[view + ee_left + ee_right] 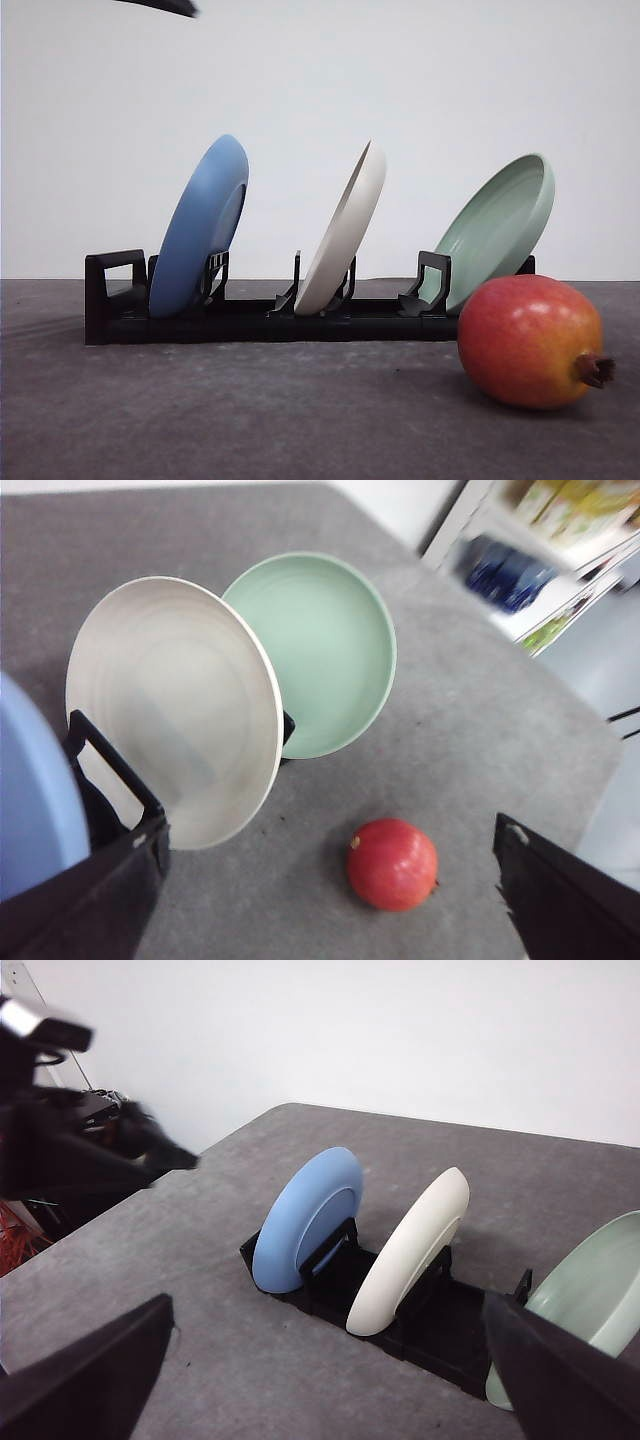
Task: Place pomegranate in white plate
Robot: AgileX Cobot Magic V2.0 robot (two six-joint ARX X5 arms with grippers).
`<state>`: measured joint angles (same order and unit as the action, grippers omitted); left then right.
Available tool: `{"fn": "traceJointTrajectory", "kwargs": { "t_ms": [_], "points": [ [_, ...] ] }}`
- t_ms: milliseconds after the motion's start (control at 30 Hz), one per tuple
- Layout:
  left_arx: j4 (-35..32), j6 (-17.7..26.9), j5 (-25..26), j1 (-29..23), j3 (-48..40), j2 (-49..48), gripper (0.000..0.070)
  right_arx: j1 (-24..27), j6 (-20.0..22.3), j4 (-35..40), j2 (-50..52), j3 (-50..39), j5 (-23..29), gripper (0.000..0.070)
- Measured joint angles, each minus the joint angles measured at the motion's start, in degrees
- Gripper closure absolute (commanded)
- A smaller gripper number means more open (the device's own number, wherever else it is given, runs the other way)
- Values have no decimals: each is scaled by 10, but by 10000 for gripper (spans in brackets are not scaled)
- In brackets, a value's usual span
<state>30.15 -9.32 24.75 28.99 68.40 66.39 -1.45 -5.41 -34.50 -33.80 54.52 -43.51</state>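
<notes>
The pomegranate (530,342) is a glossy red-orange fruit lying on the grey table at the front right, crown nub pointing right, just in front of the rack's right end. It also appears in the left wrist view as the pomegranate (392,864), alone on the table. The white plate (343,232) stands on edge in the middle slot of the black rack (120,300); the white plate (170,705) and white plate (412,1250) are visible from both wrists. My left gripper (326,835) hangs open high above plate and fruit. My right gripper (328,1310) is open, above the table facing the rack.
A blue plate (200,225) leans in the rack's left slot and a pale green plate (497,228) in the right slot. A dark arm part (160,6) shows at the top left. The other arm (70,1140) hovers left of the rack. Shelves (560,550) stand beyond the table edge.
</notes>
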Motion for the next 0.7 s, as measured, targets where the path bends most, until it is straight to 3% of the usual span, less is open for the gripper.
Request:
{"fn": "traceJointTrajectory", "kwargs": {
  "t_ms": [300, 700],
  "points": [
    [42, 27, -128, 93, 167, 197, 69, 0, 0, 0, 0, 0, 0, 69],
    [-17, 51, -204, 129, 196, 356, 75, 0, 0, -3, 0, 0, 0, 69]
  ]
}}
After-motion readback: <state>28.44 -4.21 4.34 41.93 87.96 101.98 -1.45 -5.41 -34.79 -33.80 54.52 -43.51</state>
